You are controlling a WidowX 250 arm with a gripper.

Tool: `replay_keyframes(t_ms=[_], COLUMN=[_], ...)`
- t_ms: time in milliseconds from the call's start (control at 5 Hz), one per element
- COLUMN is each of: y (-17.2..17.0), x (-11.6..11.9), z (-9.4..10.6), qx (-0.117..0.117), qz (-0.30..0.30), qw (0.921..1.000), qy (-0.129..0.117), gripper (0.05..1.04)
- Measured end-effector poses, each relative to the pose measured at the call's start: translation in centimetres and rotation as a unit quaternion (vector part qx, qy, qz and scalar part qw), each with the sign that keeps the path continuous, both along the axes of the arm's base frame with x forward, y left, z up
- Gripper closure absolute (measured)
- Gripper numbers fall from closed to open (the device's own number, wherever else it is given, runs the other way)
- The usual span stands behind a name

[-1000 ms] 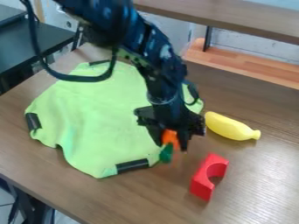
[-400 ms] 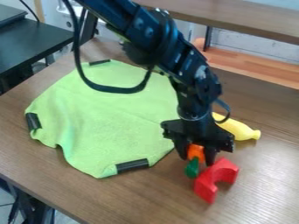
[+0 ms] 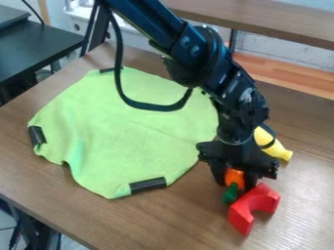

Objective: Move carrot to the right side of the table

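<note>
Nearest us, of the things on the table (image 3: 163, 222), lies the red block (image 3: 250, 201), an arch shape with its hollow facing right and towards us; at its left edge hangs the green top of the carrot (image 3: 235, 177), so close that we cannot tell whether the two touch; the carrot's orange body sits just behind, clamped between the fingers of the gripper (image 3: 234, 181), right of the green cloth (image 3: 124, 132); beyond the gripper lies the yellow toy (image 3: 281, 150), partly behind the arm (image 3: 196, 53).

The step in hand, as we judge it, is carrying the carrot rightwards; to do it well, we should raise it first, until the green top would pass over the red block, since a low sideways sweep would likely shove the block along or twist the carrot in our grip; we should then travel level, hold the squeeze firm, choose a spot to the right of the block and the yellow toy, and lower until the carrot bears on the wood before we let go.

The carrot's green top points towards us, down and a little left; its long axis runs from there back up between the fingers, roughly in line with them; how steeply it tilts we cannot say, and its far tip is hidden in the grip.
</note>
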State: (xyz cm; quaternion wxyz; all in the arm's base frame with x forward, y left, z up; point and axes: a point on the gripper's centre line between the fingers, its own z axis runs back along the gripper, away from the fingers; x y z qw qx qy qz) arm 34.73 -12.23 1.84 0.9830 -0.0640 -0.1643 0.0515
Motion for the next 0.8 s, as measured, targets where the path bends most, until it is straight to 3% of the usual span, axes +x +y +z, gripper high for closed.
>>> replay_keyframes(t_ms=[200,400,800], y=[0.0,0.8,3.1], x=[-0.1,-0.4,-1.7], z=[-0.1,0.3,8.6], qx=[-0.002,-0.021,-0.094], qz=[0.004,0.013,0.009], qw=[1.0000,0.9995,0.9945], qy=[0.005,0.021,-0.046], gripper=[0.133,0.080,0.085])
